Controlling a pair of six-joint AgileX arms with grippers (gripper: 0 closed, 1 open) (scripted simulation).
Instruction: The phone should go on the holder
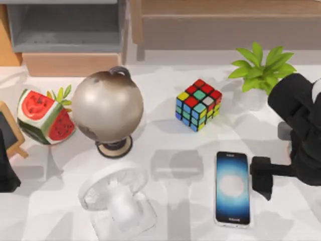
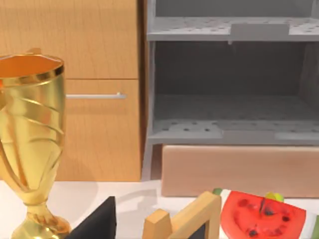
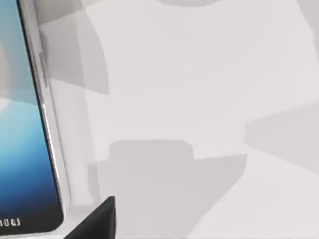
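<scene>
Scanning from the top view's left, you find the left arm (image 1: 6, 170) parked at the table edge; whether its fingers are apart or together cannot be told. Its wrist camera faces a gold trophy (image 2: 30, 134), a small easel board (image 2: 187, 219) and a grey shelf unit (image 2: 229, 84) behind the table, so it is not aimed at the work.

Next come a watermelon slice (image 1: 44, 116), a globe (image 1: 108, 106) on its stand, and, nearer the front edge, a white holder (image 1: 118, 201) with a round back plate on a flat base. That holder appears to be your destination, and it carries nothing yet.

A Rubik's cube (image 1: 198, 104) sits past the middle. In front of it the phone (image 1: 232, 188) lies flat on the table (image 1: 170, 221), screen up, well apart from the holder.

The right gripper (image 1: 262, 176) is still well above the table, to the right of the phone, not yet touching it. The placement suggests an approach to grip across the phone's narrow width. I cannot tell how its fingers are set. A potted plant (image 1: 261, 68) stands behind the right arm.
</scene>
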